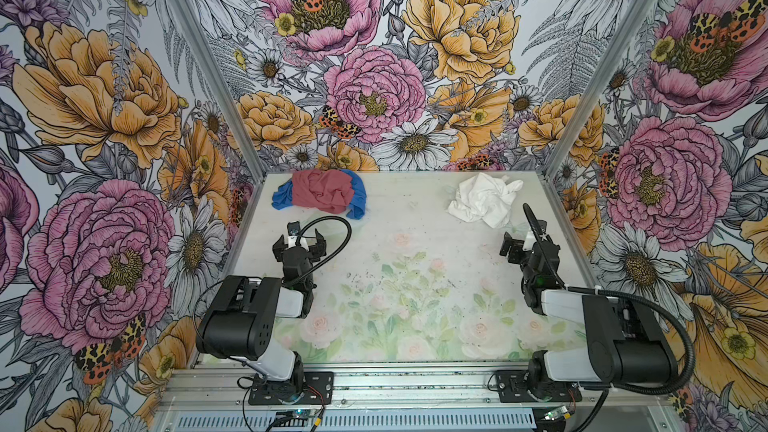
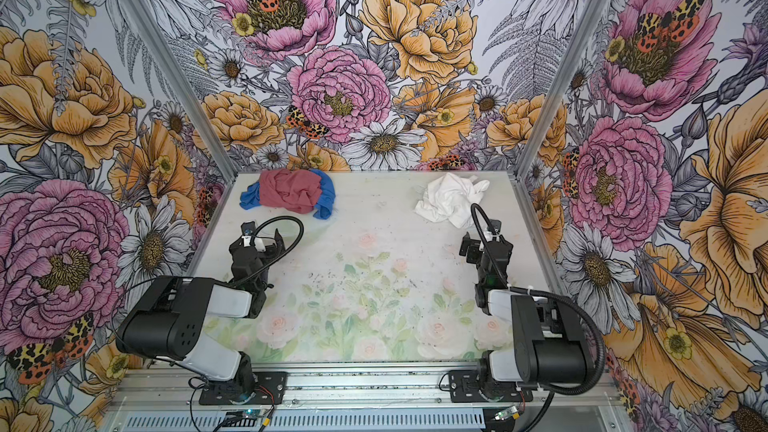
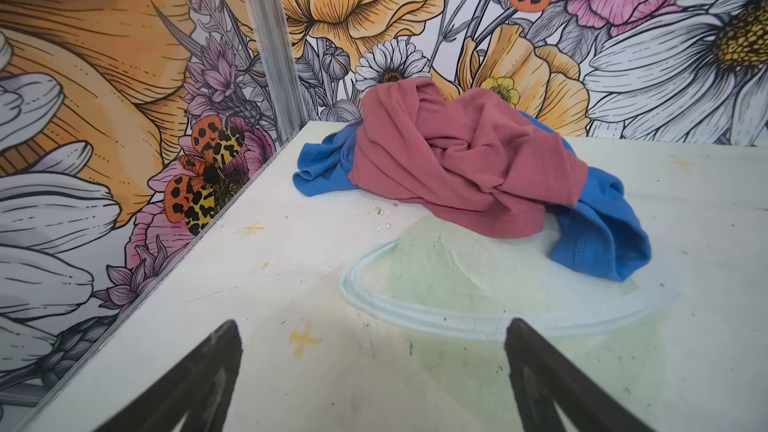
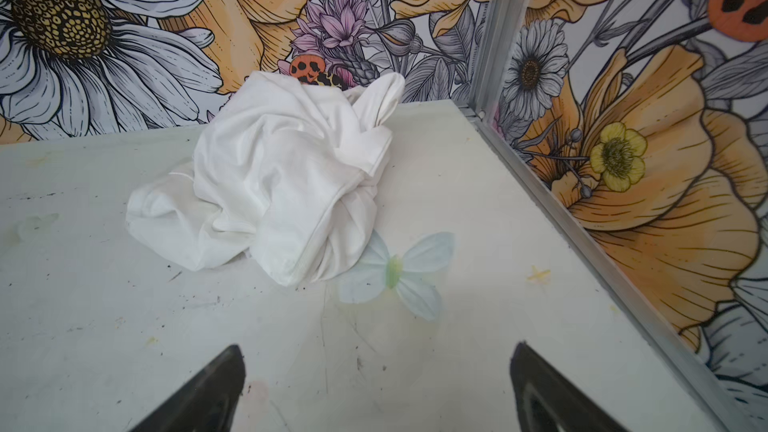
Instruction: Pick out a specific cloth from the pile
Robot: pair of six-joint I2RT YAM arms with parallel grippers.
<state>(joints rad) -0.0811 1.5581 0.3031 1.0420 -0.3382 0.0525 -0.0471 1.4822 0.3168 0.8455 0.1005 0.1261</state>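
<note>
cloth (image 1: 484, 199): well apart from pile (image 1: 322, 193), seemingly already sorted out | left gripper (image 3: 372, 326): released | right gripper (image 4: 376, 349): released, empty

Walls (image 1: 374, 56): floral wallpaper on 3 sides w/ moths, alu corner posts (image 1: 203, 56). Tabletop (image 1: 415, 209): pale, faded rose print, scuffed w/ dark specks. Alu rail (image 1: 415, 380) along front edge.

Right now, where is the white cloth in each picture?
In a top view: white cloth at the far right corner of the table.
In a top view: same far right corner.
Left wrist: not in it.
Right wrist: middle of the picture.
Shared landmark: metal corner post beside it.
</note>
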